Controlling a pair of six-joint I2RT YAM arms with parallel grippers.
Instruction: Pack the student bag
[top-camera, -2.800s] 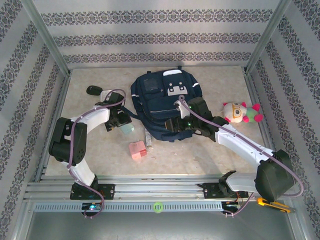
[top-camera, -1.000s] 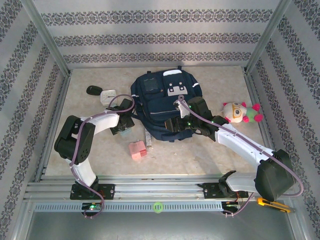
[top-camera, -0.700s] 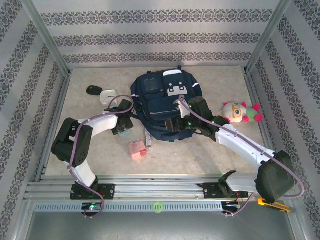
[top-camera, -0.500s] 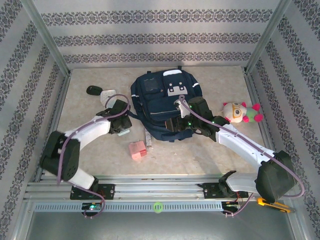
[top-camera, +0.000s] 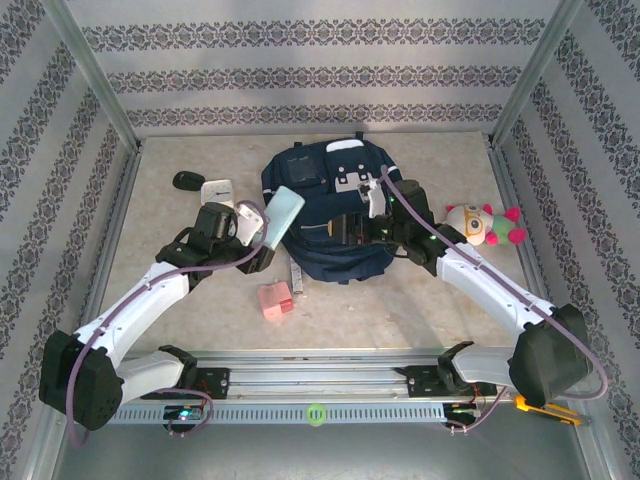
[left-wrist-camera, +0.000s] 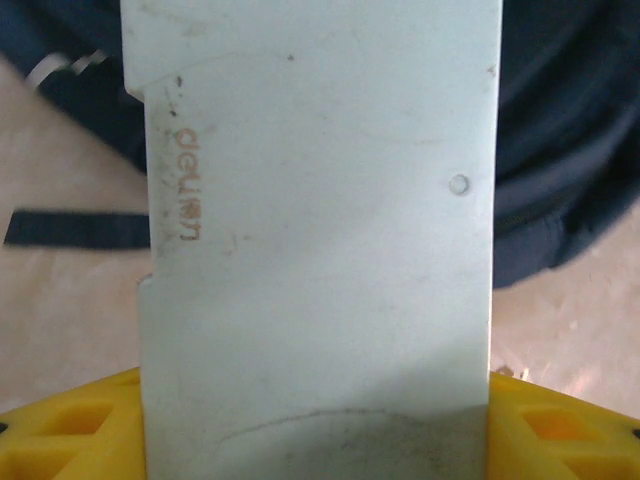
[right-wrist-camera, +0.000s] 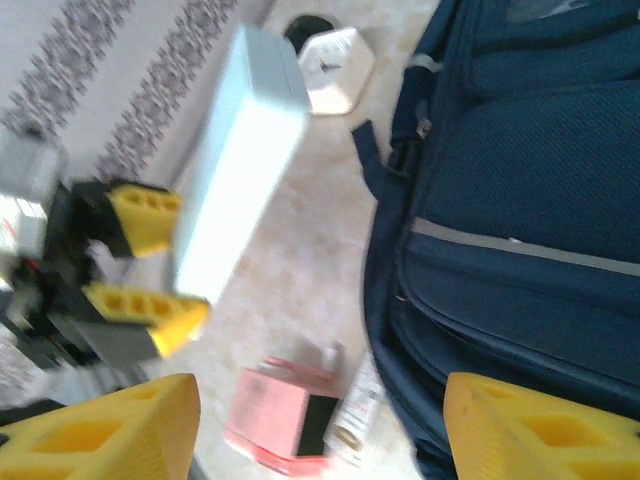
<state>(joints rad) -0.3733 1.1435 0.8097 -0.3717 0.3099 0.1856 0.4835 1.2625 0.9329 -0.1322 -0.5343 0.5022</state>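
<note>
Partly, the student bag (top-camera: 320, 255), navy woven fabric lying flat at the far middle of the table (top-camera: 420, 300), is covered by the right gripper (right-wrist-camera: 320, 415), whose jaws are spread wide with nothing between. A smooth, pale rectangular case (top-camera: 283, 212), faintly embossed, is clamped at its lower end by the left gripper (top-camera: 262, 238).

1. The student bag (top-camera: 325, 215) lies mid-table, toward the back.
2. My left gripper (top-camera: 258, 240) holds a flat case (top-camera: 283, 215) at the bag's left edge.
3. A plush toy (top-camera: 483, 225) lies right of the bag, a small box (top-camera: 275, 298) before it.
</note>
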